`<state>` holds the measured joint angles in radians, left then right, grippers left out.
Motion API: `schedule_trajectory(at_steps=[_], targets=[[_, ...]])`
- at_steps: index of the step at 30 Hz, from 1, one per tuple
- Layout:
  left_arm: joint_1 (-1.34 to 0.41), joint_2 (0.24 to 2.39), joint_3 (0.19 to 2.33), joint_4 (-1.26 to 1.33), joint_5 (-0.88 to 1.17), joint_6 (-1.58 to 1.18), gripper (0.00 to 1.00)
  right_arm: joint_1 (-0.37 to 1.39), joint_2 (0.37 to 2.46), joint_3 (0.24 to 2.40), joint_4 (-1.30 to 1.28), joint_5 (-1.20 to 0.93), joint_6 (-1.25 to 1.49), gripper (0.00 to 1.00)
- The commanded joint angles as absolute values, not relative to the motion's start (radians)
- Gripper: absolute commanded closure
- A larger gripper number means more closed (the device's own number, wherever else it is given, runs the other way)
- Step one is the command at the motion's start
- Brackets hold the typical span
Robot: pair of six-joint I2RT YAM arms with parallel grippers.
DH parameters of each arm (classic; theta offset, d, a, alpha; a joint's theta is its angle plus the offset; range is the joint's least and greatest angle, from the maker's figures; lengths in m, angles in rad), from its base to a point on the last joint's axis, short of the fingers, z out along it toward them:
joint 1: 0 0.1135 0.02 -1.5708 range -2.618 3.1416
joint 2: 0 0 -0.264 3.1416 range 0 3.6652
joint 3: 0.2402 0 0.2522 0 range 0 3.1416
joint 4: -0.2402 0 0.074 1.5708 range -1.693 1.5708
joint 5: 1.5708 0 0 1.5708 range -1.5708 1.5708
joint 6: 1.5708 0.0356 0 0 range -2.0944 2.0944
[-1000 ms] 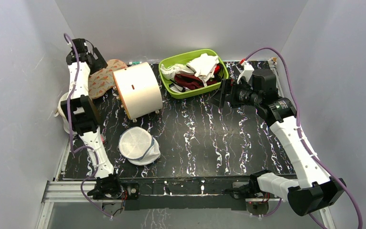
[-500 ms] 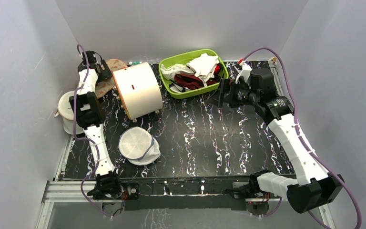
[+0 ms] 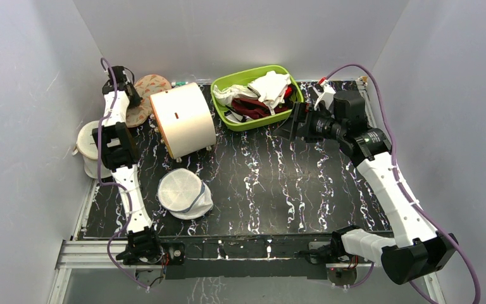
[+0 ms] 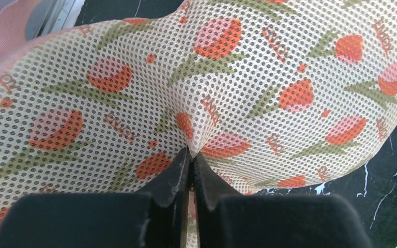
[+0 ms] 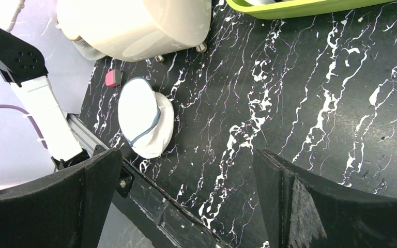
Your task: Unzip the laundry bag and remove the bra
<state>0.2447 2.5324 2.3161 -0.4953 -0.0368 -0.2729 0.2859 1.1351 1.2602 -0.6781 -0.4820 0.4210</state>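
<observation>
In the upper left of the top view, beside the white cylinder, the bag is pinched by a fold of its mesh in the closed left gripper, while the right gripper is held wide apart above the tabletop.

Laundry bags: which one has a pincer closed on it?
The flat peach bag with the red flower print: the left pincer pinches its mesh. No pincer is at the round white pouch or the white cylinder bag at the left edge.
</observation>
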Motion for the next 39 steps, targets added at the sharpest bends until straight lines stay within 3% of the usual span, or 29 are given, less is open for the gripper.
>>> schedule_trajectory(at_steps=[1,20,29,39], targets=[[0.242,2.463,2.385,-0.524,-0.008,-0.299,0.99,0.288,1.095,1.264,-0.625,-0.498,0.443,0.02],[0.242,2.048,2.385,-0.438,-0.039,-0.541,1.0,0.288,1.068,1.224,-0.625,-0.521,0.479,0.02],[0.23,1.913,2.333,-0.287,0.28,-0.712,1.0,0.288,1.069,1.177,-0.589,-0.529,0.502,0.02],[-0.066,1.713,2.13,-0.239,0.35,-0.65,1.0,0.288,1.041,1.088,-0.6,-0.572,0.506,0.02]])
